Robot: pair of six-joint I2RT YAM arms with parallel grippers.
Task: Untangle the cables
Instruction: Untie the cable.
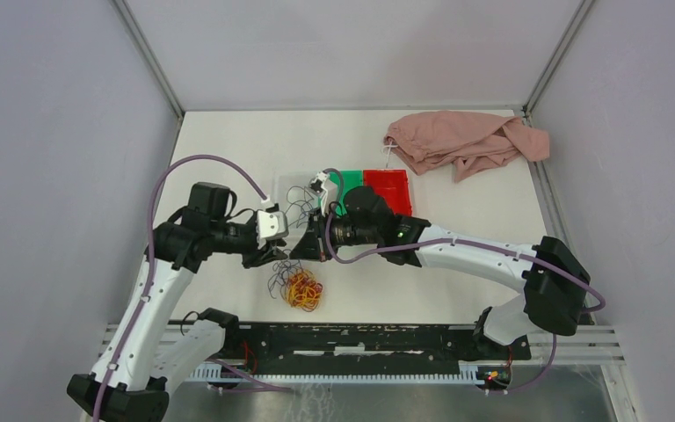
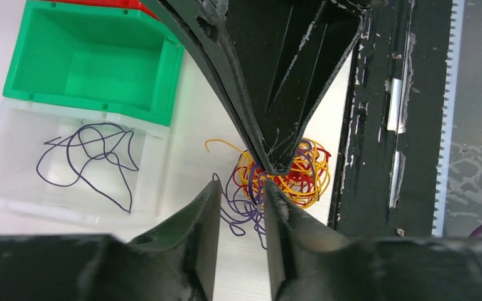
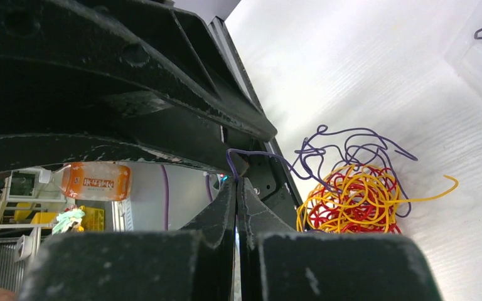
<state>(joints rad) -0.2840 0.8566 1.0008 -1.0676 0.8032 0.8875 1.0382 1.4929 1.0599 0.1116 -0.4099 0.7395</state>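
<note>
Cables (image 1: 301, 288) are seen as a red, yellow-orange and purple tangle lying on the white table (image 1: 228, 149), just below the middle of the overhead frame and near the black rail along its lower edge. The right gripper (image 3: 235, 182) is held pressed together just above the tangle, and a purple strand (image 3: 229, 162) appears to be pinched at its tips, though the contact is partly hidden. The left gripper (image 2: 241, 188) is met tip to tip; its fingers are parted by a narrow gap, through which purple loops on the table are visible. A loose purple cable (image 2: 88, 157) is coiled inside a clear bin (image 2: 12, 125) at the left of the left wrist frame, beside a green bin (image 2: 94, 63). A pink cloth (image 1: 466, 141) is bunched at the overhead frame's upper right.
</note>
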